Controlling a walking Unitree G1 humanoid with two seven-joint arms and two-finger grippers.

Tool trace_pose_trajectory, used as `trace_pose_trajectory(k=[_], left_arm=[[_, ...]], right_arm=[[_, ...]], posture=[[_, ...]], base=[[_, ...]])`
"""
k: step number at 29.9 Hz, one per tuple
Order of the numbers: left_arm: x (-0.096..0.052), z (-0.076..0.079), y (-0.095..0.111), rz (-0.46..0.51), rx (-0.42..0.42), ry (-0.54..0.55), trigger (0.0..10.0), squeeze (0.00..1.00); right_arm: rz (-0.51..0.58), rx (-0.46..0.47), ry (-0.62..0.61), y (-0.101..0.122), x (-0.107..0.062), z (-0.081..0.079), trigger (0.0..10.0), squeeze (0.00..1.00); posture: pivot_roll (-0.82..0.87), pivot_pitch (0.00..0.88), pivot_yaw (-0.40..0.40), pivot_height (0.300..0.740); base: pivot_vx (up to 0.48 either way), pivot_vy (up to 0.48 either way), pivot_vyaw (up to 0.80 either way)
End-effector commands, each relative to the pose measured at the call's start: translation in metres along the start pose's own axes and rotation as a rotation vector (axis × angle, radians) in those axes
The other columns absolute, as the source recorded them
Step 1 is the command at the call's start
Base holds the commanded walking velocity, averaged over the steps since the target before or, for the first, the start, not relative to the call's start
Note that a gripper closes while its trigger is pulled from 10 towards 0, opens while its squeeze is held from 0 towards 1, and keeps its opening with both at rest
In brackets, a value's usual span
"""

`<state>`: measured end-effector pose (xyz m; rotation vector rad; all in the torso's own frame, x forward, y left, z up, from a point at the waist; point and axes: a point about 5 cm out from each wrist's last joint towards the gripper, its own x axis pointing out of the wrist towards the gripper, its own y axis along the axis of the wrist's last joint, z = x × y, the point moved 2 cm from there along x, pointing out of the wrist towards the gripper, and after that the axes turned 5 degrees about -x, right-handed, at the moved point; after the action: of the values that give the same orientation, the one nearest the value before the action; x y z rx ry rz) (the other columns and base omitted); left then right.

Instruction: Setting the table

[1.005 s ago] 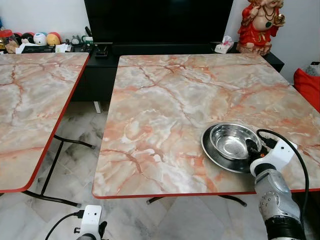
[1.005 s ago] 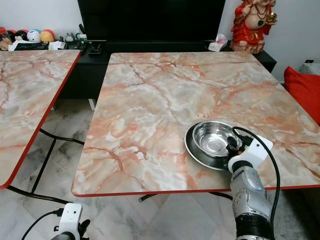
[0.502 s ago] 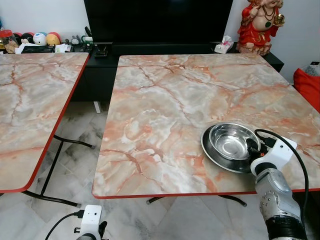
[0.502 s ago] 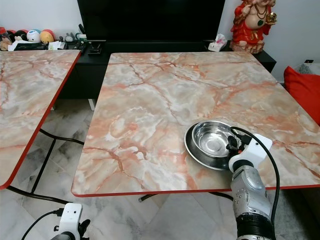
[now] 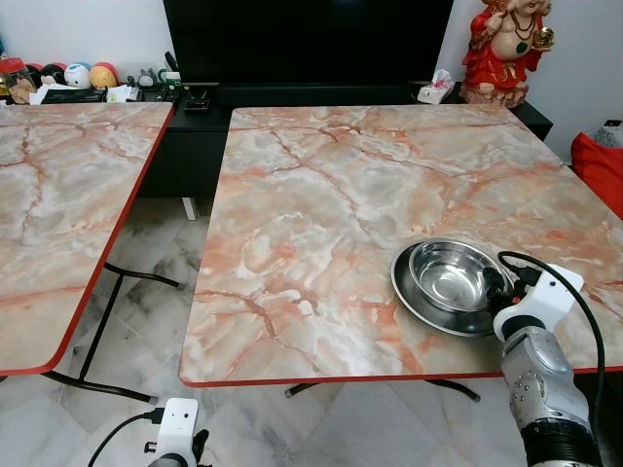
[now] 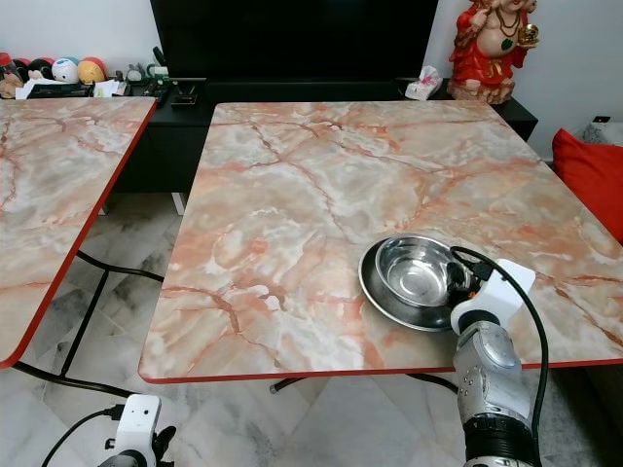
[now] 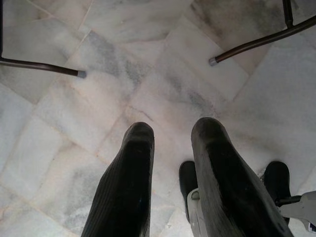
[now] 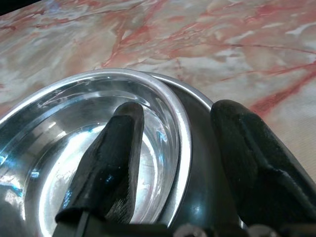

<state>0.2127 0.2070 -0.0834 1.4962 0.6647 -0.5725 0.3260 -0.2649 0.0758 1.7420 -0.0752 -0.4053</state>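
Two marble-patterned worktops with red edges stand side by side, the nearer worktop (image 5: 321,224) carrying a shiny round steel bowl (image 5: 448,275) that sits inside a wider, darker steel plate (image 5: 414,297) near the middle of the front edge. The right gripper (image 8: 173,148) reaches in from the near edge on the robot's right, its jaws spread apart and straddling the bowl's rim: one black finger (image 8: 106,163) hangs inside the bowl, the other finger (image 8: 252,153) lies outside it over the plate. The fingers are not pressed onto the rim; a gap shows on both sides. A black cable (image 5: 574,302) loops from the white wrist housing (image 5: 540,302) down the silver forearm.

The left gripper (image 7: 173,148) hangs low beside the robot with its jaws open, pointing at the pale marble floor tiles (image 7: 148,59), where dark metal table legs (image 7: 256,42) end in small feet.

Behind the worktop stands a low black cabinet (image 5: 195,146) with a large dark screen (image 5: 307,39) above it, a red and gold seated figurine (image 5: 506,49) at the right end, and small colourful toys (image 5: 78,76) at the left. A red cushion (image 5: 604,165) lies at the far right.
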Motion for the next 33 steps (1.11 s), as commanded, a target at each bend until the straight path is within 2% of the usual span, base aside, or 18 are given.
trace_pose_trajectory(k=[1, 3, 6, 8, 15, 18, 21, 25, 28, 33], left_arm=[[0.0, 0.001, 0.0, -0.008, 0.016, -0.001, 10.0, 0.0], [0.0, 0.0, 0.0, -0.008, 0.016, 0.001, 10.0, 0.0], [0.0, 0.0, 0.0, -0.009, 0.015, 0.0, 10.0, 0.0], [0.0, 0.0, 0.0, -0.01, 0.016, -0.001, 10.0, 0.0], [0.0, 0.0, -0.001, -0.012, 0.016, -0.001, 10.0, 0.0], [0.0, 0.0, -0.001, -0.012, 0.019, 0.002, 10.0, 0.0], [0.0, 0.0, -0.001, -0.007, 0.018, 0.006, 10.0, 0.0], [0.0, -0.001, -0.001, -0.004, 0.02, 0.011, 10.0, 0.0], [0.0, -0.002, -0.002, -0.006, 0.021, 0.019, 10.0, 0.0], [-0.001, -0.003, -0.004, -0.018, 0.01, 0.028, 10.0, 0.0]], right_arm=[[-0.002, -0.02, 0.001, 0.002, 0.002, 0.0, 10.0, 0.0], [0.038, -0.055, -0.021, 0.007, 0.001, 0.002, 10.0, 0.0], [0.119, -0.018, -0.037, 0.02, 0.001, 0.003, 10.0, 0.0], [0.217, -0.023, -0.026, 0.035, -0.002, 0.001, 10.0, 0.0], [0.335, 0.017, -0.012, 0.052, -0.007, -0.002, 10.0, 0.0], [0.39, -0.035, 0.008, 0.059, -0.01, -0.009, 10.0, 0.0], [0.422, -0.065, 0.044, 0.062, -0.013, -0.016, 10.0, 0.0], [0.472, -0.068, 0.128, 0.062, -0.019, -0.036, 10.0, 0.0], [0.46, -0.086, 0.183, 0.051, -0.025, -0.052, 10.0, 0.0], [0.446, -0.134, 0.216, 0.04, -0.03, -0.06, 10.0, 0.0]], posture=[[0.06, 0.0, -0.021, 0.74], [0.06, 0.0, -0.02, 0.74], [0.05, 0.0, -0.019, 0.74], [0.05, 0.0, -0.019, 0.74], [0.05, 0.0, -0.02, 0.74], [0.05, 0.0, -0.022, 0.74], [0.05, 0.0, -0.022, 0.74], [0.05, 0.0, -0.024, 0.74], [0.04, 0.0, -0.023, 0.74], [0.05, 0.0, -0.031, 0.74]], base=[[0.0, 0.0, 0.0], [0.0, 0.0, 0.0], [0.0, 0.0, 0.0], [0.0, 0.0, 0.0], [0.0, 0.0, 0.0], [0.0, 0.0, 0.0], [0.0, 0.0, 0.0], [0.0, 0.0, 0.0], [0.0, 0.0, 0.0], [0.0, 0.0, 0.0]])
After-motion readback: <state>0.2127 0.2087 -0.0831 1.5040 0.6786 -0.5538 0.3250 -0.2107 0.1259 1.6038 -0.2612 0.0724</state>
